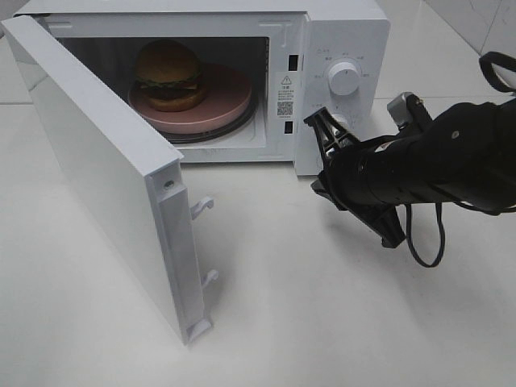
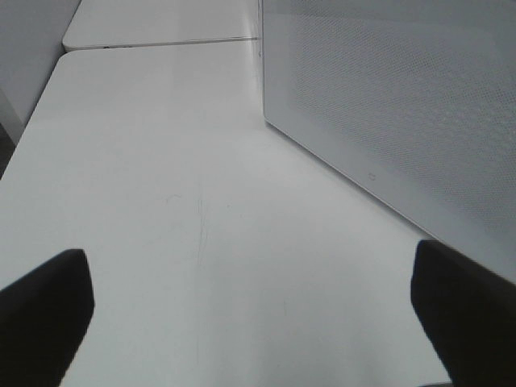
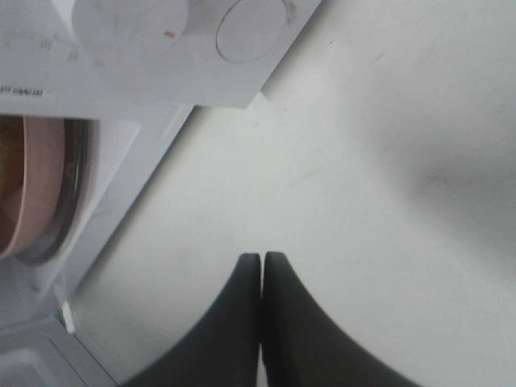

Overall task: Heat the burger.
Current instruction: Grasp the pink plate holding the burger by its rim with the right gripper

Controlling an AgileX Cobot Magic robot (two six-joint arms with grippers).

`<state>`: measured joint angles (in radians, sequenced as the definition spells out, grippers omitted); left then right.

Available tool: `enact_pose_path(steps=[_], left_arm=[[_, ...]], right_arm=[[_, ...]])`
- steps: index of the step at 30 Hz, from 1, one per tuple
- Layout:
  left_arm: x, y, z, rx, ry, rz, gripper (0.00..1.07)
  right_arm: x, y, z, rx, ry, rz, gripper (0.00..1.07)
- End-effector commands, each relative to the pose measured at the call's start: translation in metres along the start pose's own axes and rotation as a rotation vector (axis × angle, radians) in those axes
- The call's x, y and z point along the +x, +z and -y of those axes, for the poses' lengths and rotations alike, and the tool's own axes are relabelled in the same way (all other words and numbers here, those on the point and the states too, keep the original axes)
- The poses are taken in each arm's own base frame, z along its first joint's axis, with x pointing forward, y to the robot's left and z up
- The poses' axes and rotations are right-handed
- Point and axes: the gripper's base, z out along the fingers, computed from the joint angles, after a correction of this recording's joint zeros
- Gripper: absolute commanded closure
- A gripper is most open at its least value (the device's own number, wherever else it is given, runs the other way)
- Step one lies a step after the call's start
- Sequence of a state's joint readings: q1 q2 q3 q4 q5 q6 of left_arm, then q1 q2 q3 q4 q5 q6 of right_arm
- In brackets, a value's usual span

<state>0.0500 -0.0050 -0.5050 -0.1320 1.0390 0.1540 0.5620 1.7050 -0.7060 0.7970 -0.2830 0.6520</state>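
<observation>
The burger (image 1: pixel 168 74) is sitting on the pink plate (image 1: pixel 230 101) inside the microwave (image 1: pixel 347 32), whose door (image 1: pixel 97 169) is standing wide open, swung out to the left. The right gripper (image 1: pixel 322 129), fingers pressed together, is hovering just before the control panel (image 1: pixel 322 60), to the right of the burger and away from the door. The left gripper (image 2: pixel 250 262), fingers spread apart, is facing the door's outer face, so it is likely the nearer arm for pushing it closed.
</observation>
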Motion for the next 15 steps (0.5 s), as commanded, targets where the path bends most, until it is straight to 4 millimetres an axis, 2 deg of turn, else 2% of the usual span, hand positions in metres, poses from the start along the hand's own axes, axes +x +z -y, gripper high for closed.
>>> enact_pose_path(steps=[1, 5, 11, 15], left_arm=[[0.002, -0.002, 0.001, 0.003, -0.002, 0.015, 0.06], [0.002, -0.002, 0.001, 0.003, -0.002, 0.015, 0.06], [0.002, -0.002, 0.001, 0.003, -0.002, 0.015, 0.06], [0.002, -0.002, 0.001, 0.003, -0.002, 0.015, 0.06]], right_arm=[[0.007, -0.009, 0.001, 0.030, -0.208, -0.094, 1.07], [0.011, -0.012, 0.003, 0.049, -0.317, -0.153, 1.07], [0.004, -0.017, 0.005, 0.080, -0.511, -0.277, 1.07], [-0.002, -0.024, -0.001, 0.076, -0.692, -0.367, 1.07]])
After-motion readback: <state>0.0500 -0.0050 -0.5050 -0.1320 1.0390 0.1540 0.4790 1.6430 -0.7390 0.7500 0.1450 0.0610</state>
